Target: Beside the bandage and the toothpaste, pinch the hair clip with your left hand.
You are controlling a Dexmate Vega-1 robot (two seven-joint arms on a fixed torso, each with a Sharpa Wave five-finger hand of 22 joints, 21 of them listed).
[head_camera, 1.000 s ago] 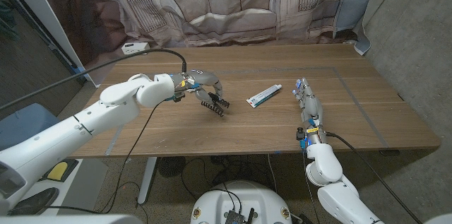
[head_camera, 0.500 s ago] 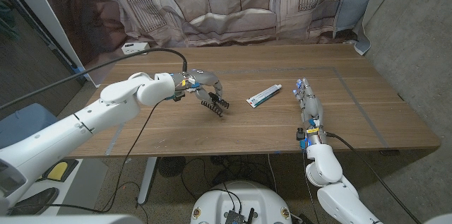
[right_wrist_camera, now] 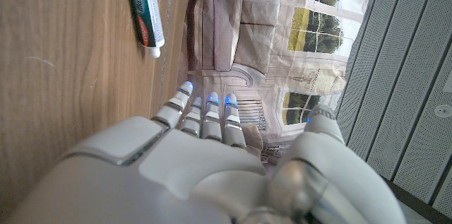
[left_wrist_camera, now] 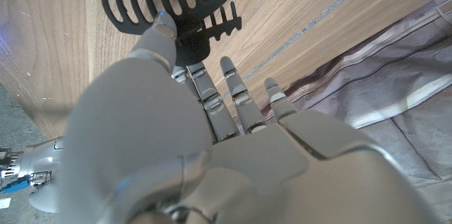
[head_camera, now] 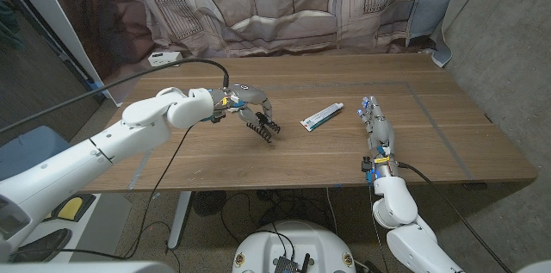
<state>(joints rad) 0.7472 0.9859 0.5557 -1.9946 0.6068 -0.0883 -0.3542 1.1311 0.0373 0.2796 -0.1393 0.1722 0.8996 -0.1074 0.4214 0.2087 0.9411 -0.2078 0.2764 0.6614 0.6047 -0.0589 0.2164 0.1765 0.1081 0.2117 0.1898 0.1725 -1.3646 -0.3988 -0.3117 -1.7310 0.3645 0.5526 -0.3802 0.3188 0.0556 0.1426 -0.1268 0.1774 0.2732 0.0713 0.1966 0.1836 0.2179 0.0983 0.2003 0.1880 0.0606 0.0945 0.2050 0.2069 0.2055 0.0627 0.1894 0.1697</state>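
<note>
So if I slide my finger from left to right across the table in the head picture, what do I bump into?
Left robot hand → hair clip it pinches → toothpaste → right robot hand.

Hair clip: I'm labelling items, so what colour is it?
Black; the hair clip shows best in the left wrist view.

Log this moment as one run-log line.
left hand: pinches hair clip, clip held above the table | right hand: holds nothing, fingers straight | toothpaste: lying between hands
</note>
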